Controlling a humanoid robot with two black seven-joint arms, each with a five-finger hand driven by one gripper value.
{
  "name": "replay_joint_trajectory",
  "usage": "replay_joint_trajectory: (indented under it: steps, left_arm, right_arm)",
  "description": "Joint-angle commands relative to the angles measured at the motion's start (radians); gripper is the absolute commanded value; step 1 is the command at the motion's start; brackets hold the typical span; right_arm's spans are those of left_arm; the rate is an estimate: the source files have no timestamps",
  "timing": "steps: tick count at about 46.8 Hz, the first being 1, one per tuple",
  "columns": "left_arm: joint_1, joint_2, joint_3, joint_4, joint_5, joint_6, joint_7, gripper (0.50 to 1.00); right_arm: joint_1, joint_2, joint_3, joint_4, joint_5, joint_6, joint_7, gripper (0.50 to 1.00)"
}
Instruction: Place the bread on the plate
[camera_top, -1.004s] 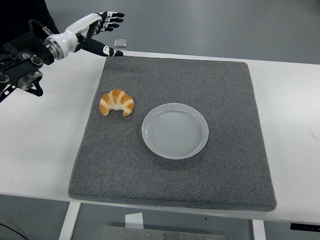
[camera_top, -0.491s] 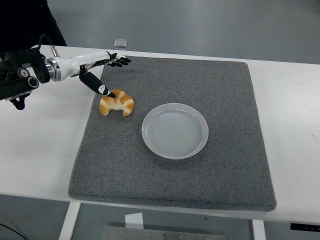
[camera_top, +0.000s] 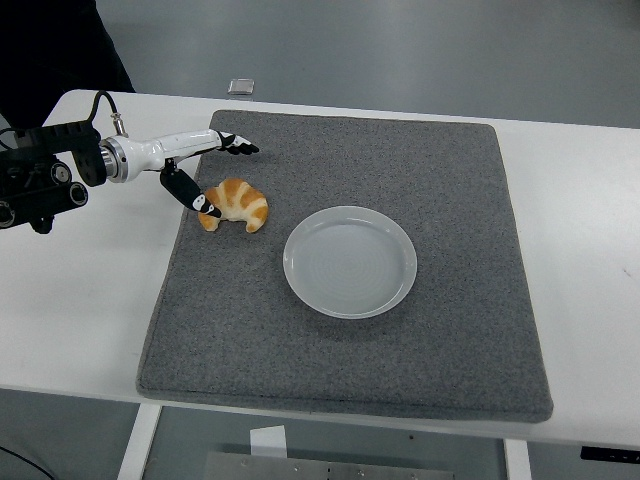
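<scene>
A golden croissant (camera_top: 237, 204) lies on the left part of the grey felt mat (camera_top: 420, 340). An empty pale round plate (camera_top: 350, 261) sits to its right, near the mat's middle. My left hand (camera_top: 212, 170) reaches in from the left edge and hovers right over the croissant's left end. Its fingers (camera_top: 238, 146) stretch out flat beyond the bread, and its thumb (camera_top: 195, 198) points down against the croissant's near left side. The hand holds nothing. No right arm shows.
The mat covers most of the white table (camera_top: 70, 290). A small pale square object (camera_top: 240, 86) lies at the table's far edge, behind the mat. A dark shape fills the top left corner.
My left hand has come down from above the table's far left corner to the croissant, and its thumb has dropped to the bread's left end. Croissant and plate have not moved.
</scene>
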Motion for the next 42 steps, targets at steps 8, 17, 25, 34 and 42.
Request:
replay_joint_trajectory:
  steps: [8, 17, 25, 34, 42]
  left_arm:
    - [0.004, -0.026, 0.002, 0.011, 0.0, 0.005, 0.011, 0.992]
    - [0.004, -0.045, 0.018, 0.028, -0.002, 0.005, 0.016, 0.984]
    - [0.005, -0.058, 0.046, 0.034, -0.002, 0.026, 0.016, 0.973]
    - [0.004, -0.072, 0.06, 0.039, -0.002, 0.043, 0.017, 0.939]
    - [0.005, -0.08, 0.06, 0.04, -0.002, 0.048, 0.017, 0.894]
  right_arm:
    - [0.0, 0.0, 0.0, 0.0, 0.0, 0.0, 0.0, 0.952]
    - [0.0, 0.0, 0.0, 0.0, 0.0, 0.0, 0.0, 0.952]
    - [0.0, 0.0, 0.0, 0.0, 0.0, 0.0, 0.0, 0.952]
    - [0.0, 0.0, 0.0, 0.0, 0.0, 0.0, 0.0, 0.952]
    - [0.0, 0.0, 0.0, 0.0, 0.0, 0.0, 0.0, 0.952]
